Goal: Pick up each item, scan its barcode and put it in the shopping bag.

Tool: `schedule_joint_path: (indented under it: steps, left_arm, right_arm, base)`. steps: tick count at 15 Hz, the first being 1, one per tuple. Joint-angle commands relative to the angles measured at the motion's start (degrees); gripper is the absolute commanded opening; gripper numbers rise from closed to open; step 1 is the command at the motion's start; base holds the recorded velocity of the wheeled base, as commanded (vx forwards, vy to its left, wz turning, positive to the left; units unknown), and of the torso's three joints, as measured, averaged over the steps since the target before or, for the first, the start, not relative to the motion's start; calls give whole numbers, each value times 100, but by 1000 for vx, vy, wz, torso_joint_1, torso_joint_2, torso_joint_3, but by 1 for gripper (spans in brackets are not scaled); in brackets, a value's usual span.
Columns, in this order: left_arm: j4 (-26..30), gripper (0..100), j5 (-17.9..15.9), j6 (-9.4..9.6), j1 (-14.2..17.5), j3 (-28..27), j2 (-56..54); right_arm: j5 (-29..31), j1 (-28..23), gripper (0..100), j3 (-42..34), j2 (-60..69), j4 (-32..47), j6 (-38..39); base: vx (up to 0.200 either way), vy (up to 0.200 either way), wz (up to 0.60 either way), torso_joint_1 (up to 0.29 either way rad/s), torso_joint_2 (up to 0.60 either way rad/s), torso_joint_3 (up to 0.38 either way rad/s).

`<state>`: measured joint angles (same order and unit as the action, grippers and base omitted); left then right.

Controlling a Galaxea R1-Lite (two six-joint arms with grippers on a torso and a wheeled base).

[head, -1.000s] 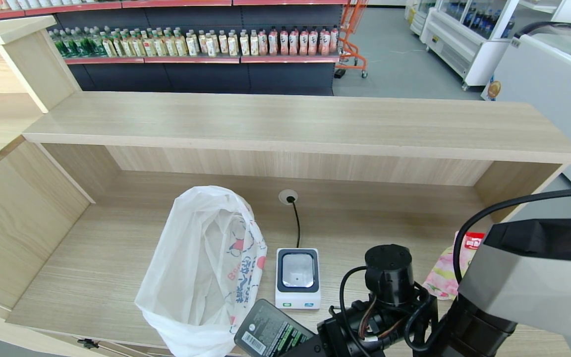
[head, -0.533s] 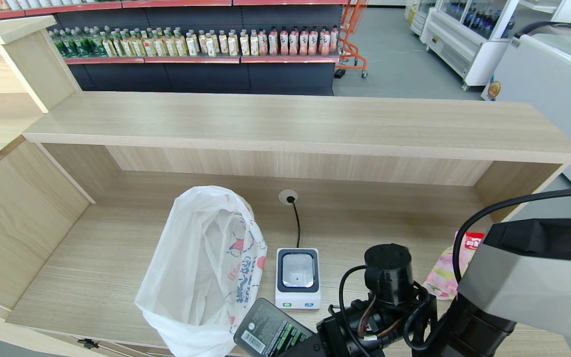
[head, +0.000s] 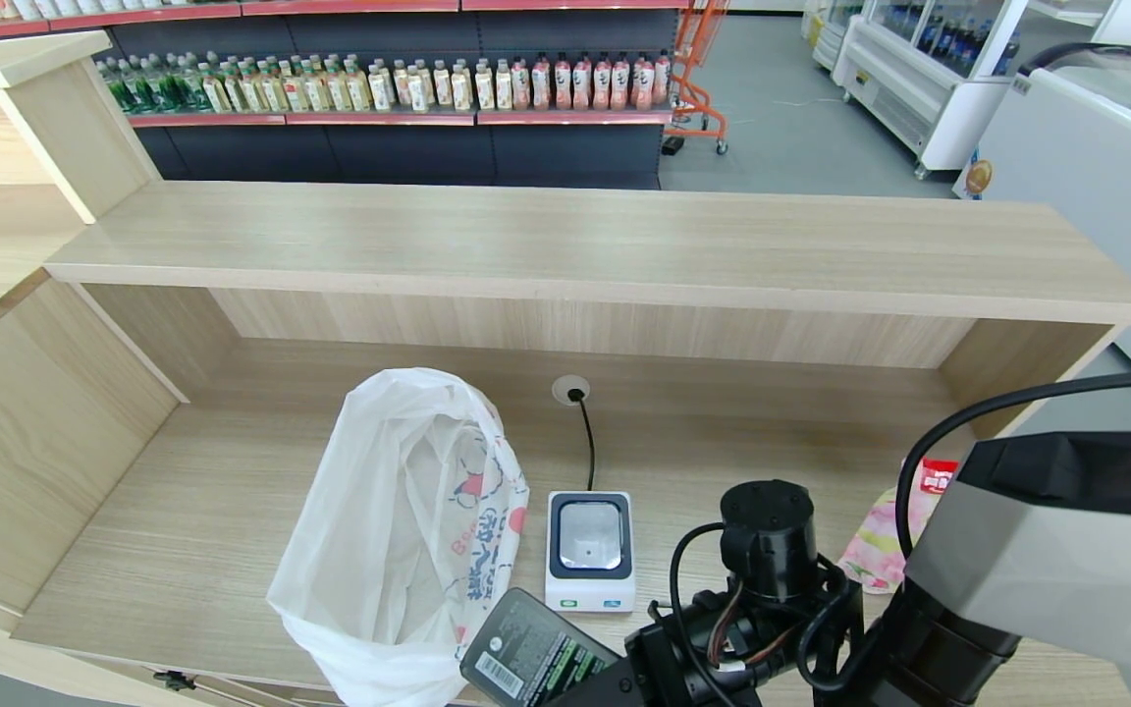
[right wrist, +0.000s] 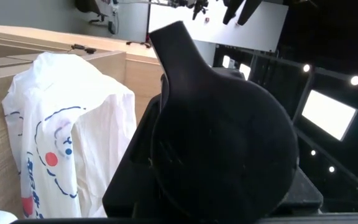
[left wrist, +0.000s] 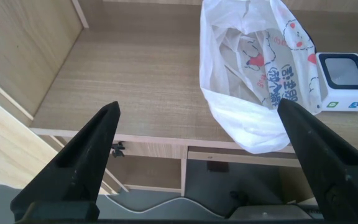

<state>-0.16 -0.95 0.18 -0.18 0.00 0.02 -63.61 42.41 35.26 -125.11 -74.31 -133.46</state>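
Wooden counter (head: pixel 192 530), shopping bag (head: pixel 399 530), bottle shelves (head: pixel 389 118)

We see the dark packet (head: pixel 526 656) held at the right gripper (head: pixel 593 679) only in part. Its near end runs off the head view's lower edge, its print is too small for us to read, and the grip itself is hidden behind it. Beyond that gripper, on its outer side, the arm half covers the pink snack bag (head: pixel 875 545). The shopping bag (head: pixel 399 530), just beside the packet, is cut off at its bottom; ahead of the left gripper (left wrist: pixel 199 106), its top is cut off.
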Motion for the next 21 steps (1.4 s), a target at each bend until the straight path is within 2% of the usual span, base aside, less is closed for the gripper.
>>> schedule_joint_path:
  steps: [1,6,8,9,10,11,12,13,14,16,18,19,21]
  left_arm:
    - [-2,100,-2,-1,1,0,6]
    - [-2,100,-2,-1,1,0,6]
    - [-2,100,-2,-1,1,0,6]
    - [-2,100,-2,-1,1,0,6]
    - [-2,100,-2,-1,1,0,6]
    - [-2,100,-2,-1,1,0,6]
    - [-2,100,-2,-1,1,0,6]
    - [-2,100,-2,-1,1,0,6]
    - [-2,100,-2,-1,1,0,6]
    - [-2,100,-2,-1,-8,0,6]
    - [-2,100,-2,-1,1,0,6]
    - [-2,100,-2,-1,1,0,6]
    - [-2,100,-2,-1,1,0,6]
  right_arm:
    - [-11,-5,0,-1,31,-4,-4]
    - [-46,-5,0,-1,110,31,110]
    - [130,-198,0,78,558,40,1244]
    - [376,-242,0,34,918,57,2272]
    - [806,-304,0,-107,1349,57,3379]
    - [1404,-435,0,-265,1753,57,4039]
    - [2160,-682,0,-467,2263,66,4487]
    - [2283,-813,0,-660,2694,251,4926]
    - [2274,-840,0,-687,2764,339,5049]
    - [1791,-1543,0,-739,3757,1393,6895]
    - [2046,-2026,0,-704,4531,2316,9189]
    - [2072,-2044,0,-704,4548,2351,9277]
    - [3311,-2158,0,-704,5014,2808,13680]
  base:
    - [0,0,0,0,0,0]
    - [0,0,0,0,0,0]
    - [0,0,0,0,0,0]
    - [0,0,0,0,0,0]
    - [0,0,0,0,0,0]
    - [0,0,0,0,0,0]
    - [0,0,0,0,0,0]
    - [0,0,0,0,0,0]
    - [0,0,0,0,0,0]
    - [0,0,0,0,0,0]
    - [0,0,0,0,0,0]
    - [0,0,0,0,0,0]
    - [0,0,0,0,0,0]
